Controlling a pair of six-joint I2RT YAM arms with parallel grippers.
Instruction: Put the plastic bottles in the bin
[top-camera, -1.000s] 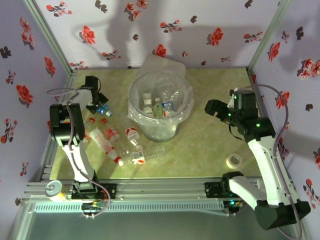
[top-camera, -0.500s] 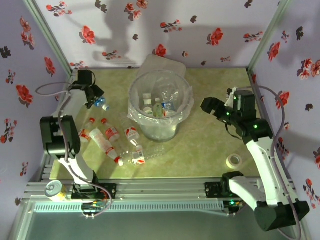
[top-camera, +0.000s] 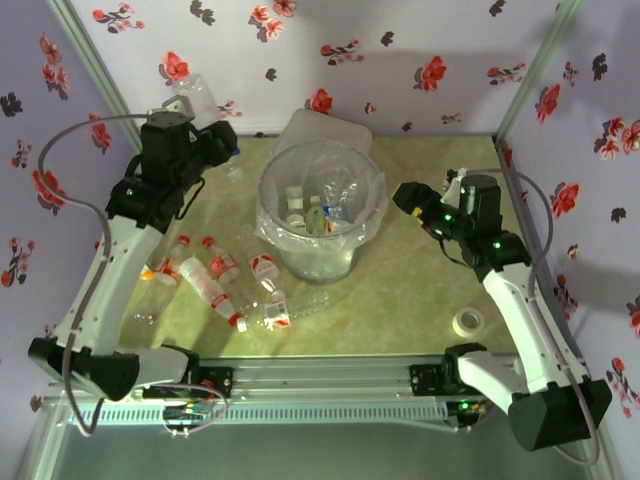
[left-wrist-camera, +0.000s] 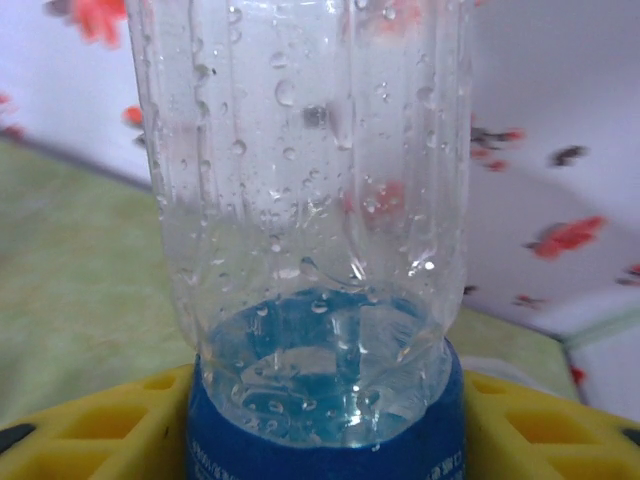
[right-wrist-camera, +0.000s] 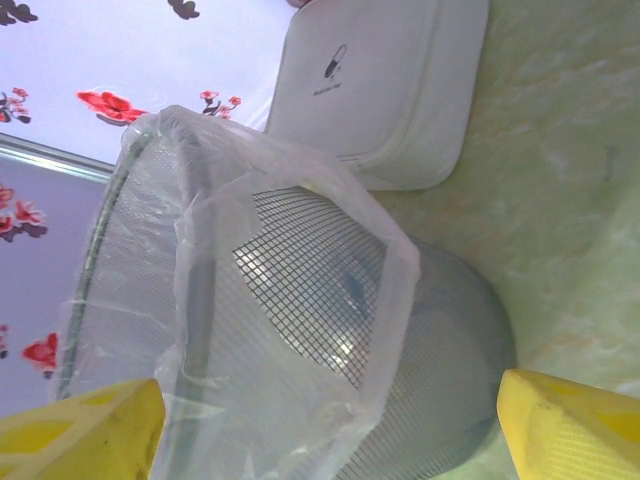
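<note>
My left gripper (top-camera: 218, 140) is raised at the back left, left of the bin, and is shut on a clear plastic bottle (top-camera: 192, 97) with a blue label. In the left wrist view this wet bottle (left-wrist-camera: 310, 200) stands between the yellow fingers (left-wrist-camera: 95, 432). The bin (top-camera: 268, 190), a mesh bucket lined with a clear bag, stands mid-table with a few bottles (top-camera: 305, 210) inside. Several more bottles (top-camera: 218, 268) lie on the table left of and in front of it. My right gripper (top-camera: 408, 200) hangs open just right of the bin (right-wrist-camera: 330, 330), nothing between its fingers (right-wrist-camera: 575, 425).
A white lid-like container (top-camera: 335, 130) lies behind the bin. A white tape roll (top-camera: 467, 321) sits near the front right. Flowered walls close in the back and both sides. Bare table lies right of the bin.
The left arm has lifted the blue-labelled bottle off the table at the back left and carried it up and rightward. The right gripper has edged left toward the bin.
</note>
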